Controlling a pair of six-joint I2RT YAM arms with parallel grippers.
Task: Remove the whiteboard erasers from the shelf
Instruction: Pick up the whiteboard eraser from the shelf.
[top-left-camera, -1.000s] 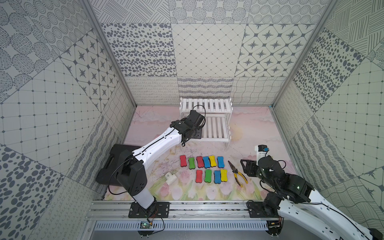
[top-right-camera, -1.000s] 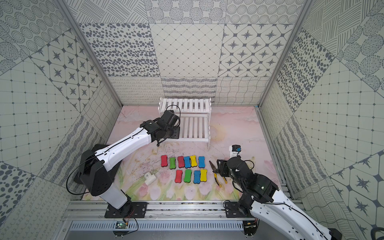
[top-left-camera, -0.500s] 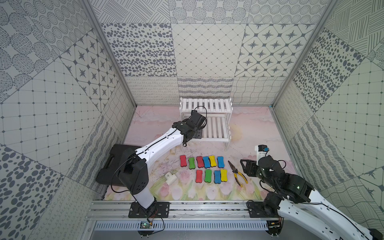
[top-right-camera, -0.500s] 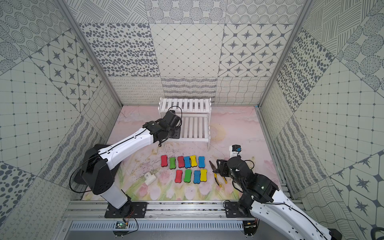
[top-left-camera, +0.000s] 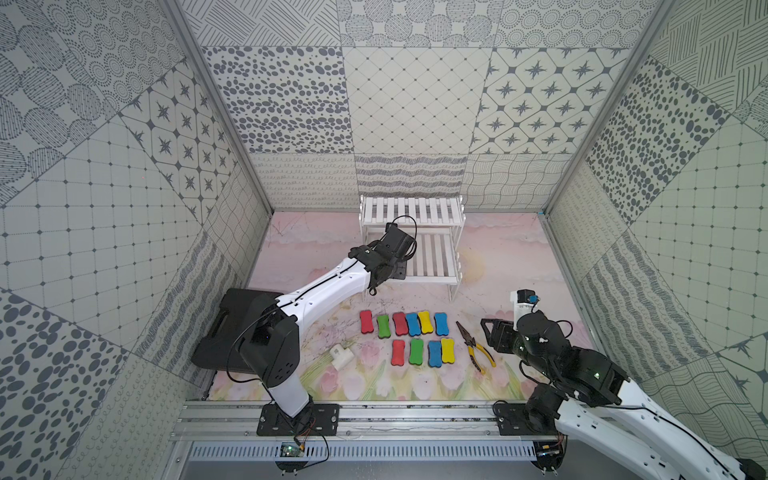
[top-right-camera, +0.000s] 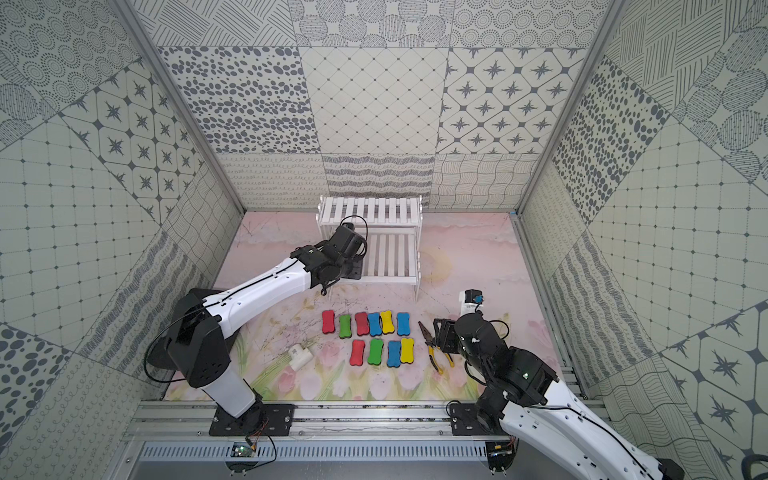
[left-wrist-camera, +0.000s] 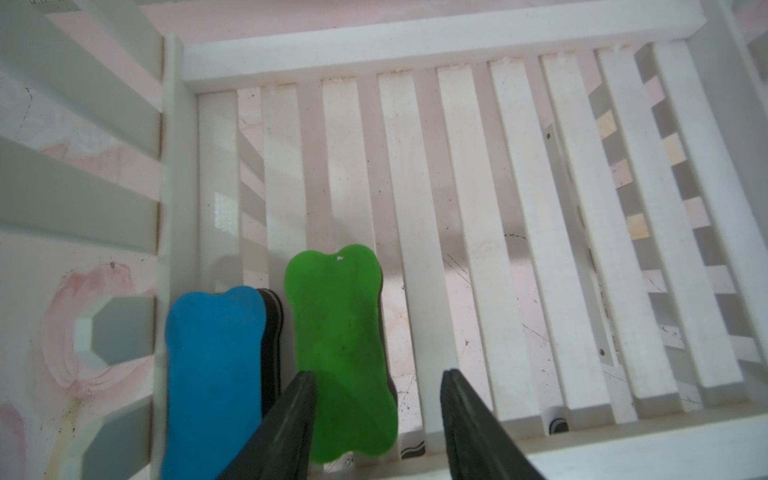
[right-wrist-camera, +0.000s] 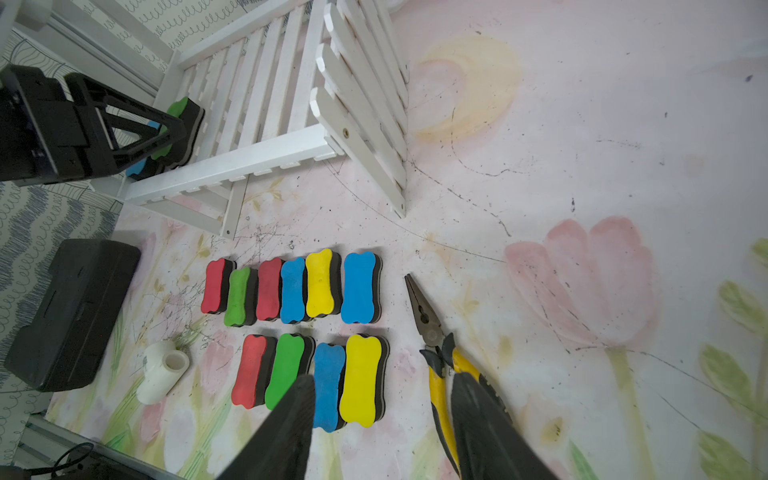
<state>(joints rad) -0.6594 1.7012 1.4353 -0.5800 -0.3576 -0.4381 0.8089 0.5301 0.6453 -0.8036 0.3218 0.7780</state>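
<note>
A floral mat (top-left-camera: 519, 266) covers the floor of the tiled enclosure. The left arm (top-left-camera: 324, 286) stretches from the near rail to the far middle, and its wrist hangs over the left end of the shelf's lower tier. The right arm (top-left-camera: 561, 361) is folded low at the near right. The white two-tier shelf (top-left-camera: 415, 211) stands against the far wall in both top views; what shows of its upper tier is bare slats. A black case (top-left-camera: 226, 309) lies on the left, partly under the left arm. The left gripper (left-wrist-camera: 376, 374) is open, its jaws set to either side of the green eraser (left-wrist-camera: 340, 332) on the lower tier. One finger overlaps that eraser's left edge and the other stands clear of its right edge. The blue eraser (left-wrist-camera: 212, 374) lies just to its left, against the shelf's left end frame. Both sit at the near edge of that tier, coloured tops up. The right gripper (right-wrist-camera: 382, 377) hangs above the mat with its jaws apart and nothing between them. Ten more erasers lie on the mat near the shelf. The far row (top-left-camera: 400, 323) holds red, green, red, blue, yellow and blue; the near row (top-left-camera: 416, 351) holds red, green, blue and yellow. Yellow-handled pliers (top-left-camera: 473, 347) lie just right of the rows, and a small white block (top-left-camera: 341, 356) sits to their left.
</note>
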